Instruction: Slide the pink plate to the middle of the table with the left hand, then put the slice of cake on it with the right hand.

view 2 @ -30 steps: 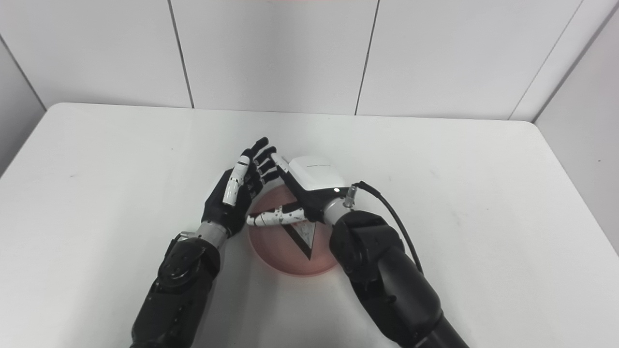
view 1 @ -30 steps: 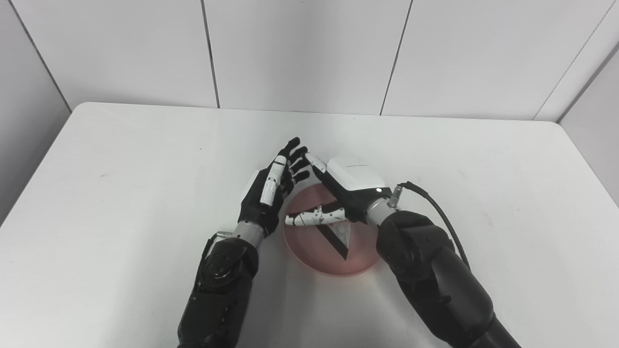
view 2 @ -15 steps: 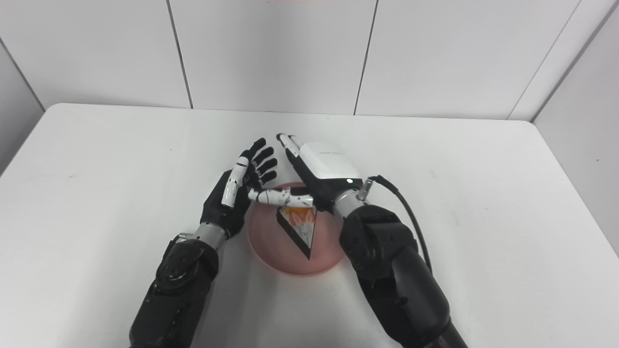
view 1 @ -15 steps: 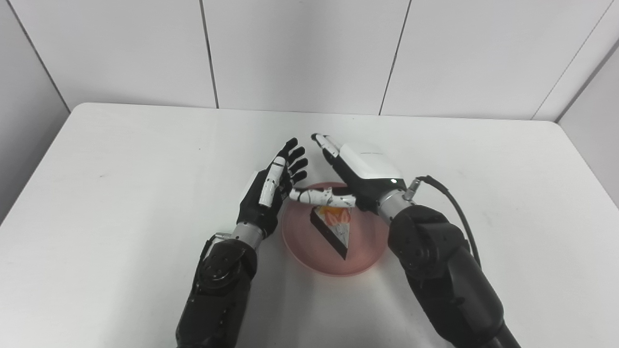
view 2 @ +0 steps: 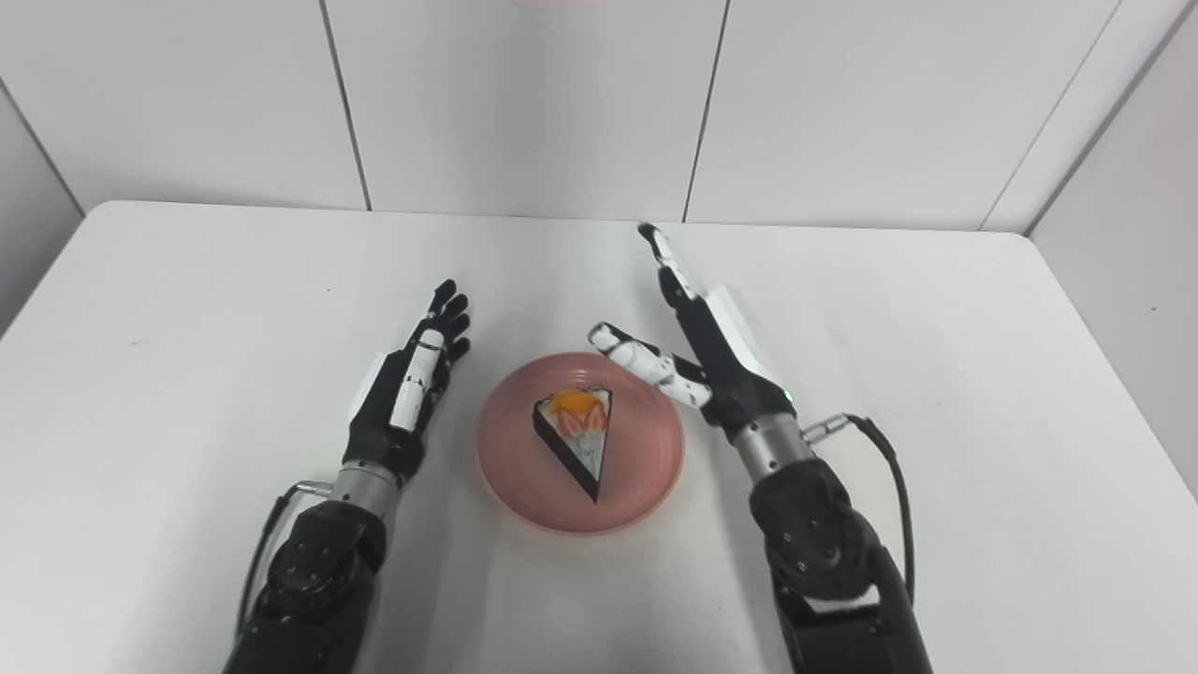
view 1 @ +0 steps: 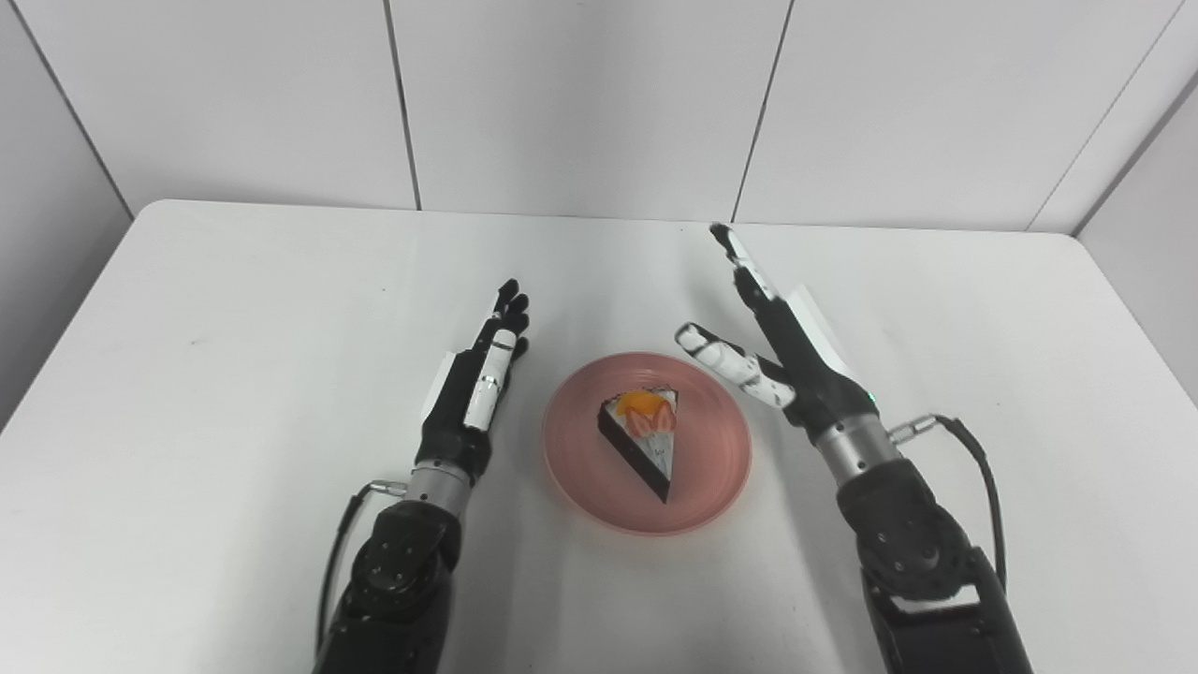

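Counting what sits on the white table [view 1: 234,309]: one pink plate [view 1: 711,459], one slice of cake [view 1: 644,440], and two robot hands, one to each side. The plate is round and shallow with a low raised rim, a salmon pink, and it lies flat near the middle of the table, slightly toward the near edge. The slice of cake rests on the plate, a little left of the plate's centre — a dark wedge with a black side wall, a pale top face, and its narrow tip pointing toward the near edge. At its wide far end sits an orange piece of fruit, with two red strawberry-like pieces just below it.

To the left, the left hand [view 1: 473,388] is held edge-up just beside the plate without touching it, its fingers straight, side by side and pointing away across the table; it holds nothing. To the right, the right hand [view 1: 791,351] is raised beside the plate's right rim — its fingers [view 1: 739,262] stretched out long toward the far wall, its white thumb [view 1: 730,360] splayed out toward the plate. That hand is empty too, clear of both cake and plate.
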Action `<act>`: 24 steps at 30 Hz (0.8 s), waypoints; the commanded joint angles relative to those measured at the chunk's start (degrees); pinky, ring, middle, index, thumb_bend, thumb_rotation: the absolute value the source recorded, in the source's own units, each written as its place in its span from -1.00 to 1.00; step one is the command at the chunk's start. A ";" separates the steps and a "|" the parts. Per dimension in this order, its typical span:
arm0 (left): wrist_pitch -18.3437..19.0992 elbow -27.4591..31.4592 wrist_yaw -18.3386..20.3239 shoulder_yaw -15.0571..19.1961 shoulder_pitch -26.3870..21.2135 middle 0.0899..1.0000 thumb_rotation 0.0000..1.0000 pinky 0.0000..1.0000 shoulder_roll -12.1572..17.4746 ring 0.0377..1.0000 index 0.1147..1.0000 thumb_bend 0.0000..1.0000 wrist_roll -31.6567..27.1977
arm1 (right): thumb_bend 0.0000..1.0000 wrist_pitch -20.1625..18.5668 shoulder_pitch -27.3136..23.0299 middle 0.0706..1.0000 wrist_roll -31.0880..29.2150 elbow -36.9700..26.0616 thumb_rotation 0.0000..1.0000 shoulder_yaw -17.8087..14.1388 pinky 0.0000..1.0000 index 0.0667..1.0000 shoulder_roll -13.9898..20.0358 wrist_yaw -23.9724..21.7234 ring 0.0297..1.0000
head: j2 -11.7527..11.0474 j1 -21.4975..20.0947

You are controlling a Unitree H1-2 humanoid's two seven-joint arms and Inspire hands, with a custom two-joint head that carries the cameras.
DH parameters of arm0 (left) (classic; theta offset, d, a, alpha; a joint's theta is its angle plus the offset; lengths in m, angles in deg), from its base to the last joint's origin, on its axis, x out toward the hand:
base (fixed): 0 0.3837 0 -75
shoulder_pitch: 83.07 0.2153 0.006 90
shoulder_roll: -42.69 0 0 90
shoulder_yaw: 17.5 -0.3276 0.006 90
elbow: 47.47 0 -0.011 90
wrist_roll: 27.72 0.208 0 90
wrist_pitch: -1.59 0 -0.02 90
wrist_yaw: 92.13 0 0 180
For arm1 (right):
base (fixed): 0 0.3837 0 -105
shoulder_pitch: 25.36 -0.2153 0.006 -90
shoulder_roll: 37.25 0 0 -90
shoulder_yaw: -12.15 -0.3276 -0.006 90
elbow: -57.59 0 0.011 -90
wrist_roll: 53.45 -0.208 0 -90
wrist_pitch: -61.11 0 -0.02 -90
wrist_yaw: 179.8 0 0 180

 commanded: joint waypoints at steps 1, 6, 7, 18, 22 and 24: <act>-2.82 0.72 -1.59 -0.51 4.22 1.00 1.00 1.00 1.57 1.00 1.00 -0.08 3.35 | 0.78 5.16 0.77 1.00 -2.33 -0.32 1.00 -1.21 0.82 1.00 -0.09 3.06 1.00 | -0.04 0.17; -3.70 6.60 -3.72 -1.46 8.73 1.00 1.00 1.00 2.65 1.00 1.00 0.06 8.19 | 0.58 12.44 6.28 1.00 -8.20 2.78 1.00 -2.71 0.99 1.00 -1.90 6.87 1.00 | -0.02 -0.02; -4.05 7.53 -3.87 -1.52 9.70 1.00 1.00 1.00 2.77 1.00 1.00 0.05 8.43 | 0.49 13.62 7.23 1.00 -8.84 3.19 1.00 -2.60 1.00 1.00 -2.07 7.16 1.00 | -0.02 -0.09; -6.83 12.52 -3.05 -2.50 18.16 1.00 1.00 1.00 3.57 1.00 1.00 -0.07 8.01 | -0.40 14.71 12.80 0.96 -18.24 5.31 1.00 -2.85 0.98 0.94 -6.17 7.54 0.98 | 0.69 -0.93; -5.68 11.91 -2.09 -2.58 18.05 1.00 1.00 1.00 4.01 1.00 1.00 -0.10 7.07 | -0.50 12.87 12.77 0.95 -19.35 6.09 1.00 -3.20 0.97 0.92 -6.67 7.62 0.97 | 1.07 -1.00; -4.57 11.65 -1.45 -2.23 17.57 1.00 1.00 0.98 4.15 1.00 1.00 -0.12 6.11 | -0.55 12.63 12.52 0.95 -19.94 6.62 1.00 -3.37 0.98 0.92 -6.79 7.64 0.97 | 1.10 -1.08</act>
